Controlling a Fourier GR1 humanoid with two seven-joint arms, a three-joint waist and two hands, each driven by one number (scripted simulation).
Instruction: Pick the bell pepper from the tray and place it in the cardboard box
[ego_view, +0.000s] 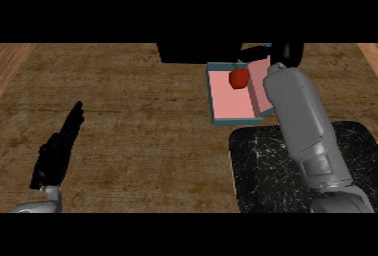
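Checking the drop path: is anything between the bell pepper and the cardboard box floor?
Nothing visible. The red bell pepper shows over the pink interior of the cardboard box, beside the right hand at the far end; whether it already rests inside cannot be told.

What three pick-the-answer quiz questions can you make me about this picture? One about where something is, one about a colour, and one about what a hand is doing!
1. Where is the bell pepper?
A. On the black tray
B. In the cardboard box
C. On the wooden counter

2. What colour is the inside of the cardboard box?
A. Green
B. Yellow
C. Pink

3. What is the left hand doing?
A. Resting open with straight fingers
B. Squeezing the pepper
C. Lifting the tray

Answers:
1. B: the red pepper shows against the box's pink floor, far from the dark tray.
2. C: the floor and inner walls look pink, with a bluish rim.
3. A: it sits at the view's left, fingers straight, touching nothing, while the right hand is up by the box.
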